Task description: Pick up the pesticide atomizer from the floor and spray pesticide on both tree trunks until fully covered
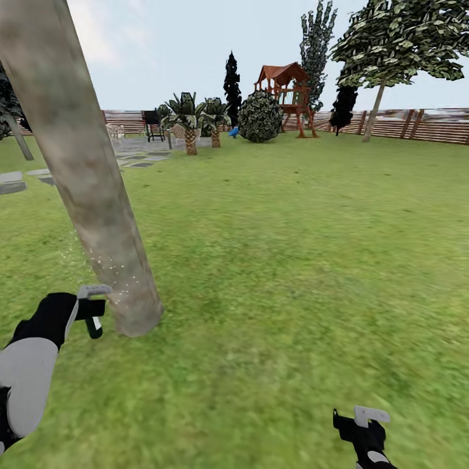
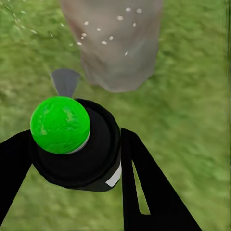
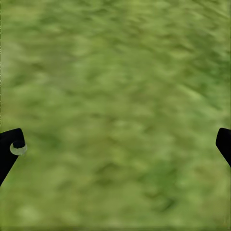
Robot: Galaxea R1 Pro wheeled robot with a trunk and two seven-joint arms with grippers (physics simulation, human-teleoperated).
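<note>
- Far left, head view: a second pale trunk (image 1: pixel 18 133) and dark foliage behind it, both cut by the frame edge; crown hidden.
- left gripper (image 1: pixel 93 311) low at the left, just beside the base of the near tree trunk (image 1: pixel 85 169). From the head view the held item is hard to make out: only a grey bit and a dark stub past the black wrist.
- Left wrist view settles it: both black fingers (image 2: pixel 139 178) clamp the pesticide atomizer (image 2: pixel 77 144), a black body with a green round cap and a grey nozzle pointing at the trunk base (image 2: pixel 115 43). Lower part of the atomizer is hidden by its own top.
- White specks (image 2: pixel 103 33) dot the trunk's lower part; in the head view they are faint, scattered near the base and over the grass to its left.
- Near trunk leans across the frame; its top is cut off, crown out of view.
- Mid-left distance: grey paving (image 1: pixel 140 153) with dark furniture, too small to identify.
- Centre distance: short palms (image 1: pixel 189 117), round shrub (image 1: pixel 260 116), wooden play tower (image 1: pixel 286 88), slat fence (image 1: pixel 417 124) behind.
- Right: another leafy tree (image 1: pixel 397 39), crown partly cropped at the top and right.
- right gripper (image 1: pixel 362 425) at the bottom edge, arm cut off. In its wrist view the two fingertips (image 3: pixel 10 149) sit at opposite edges, spread wide, nothing between them but blurred lawn (image 3: pixel 115 106).
</note>
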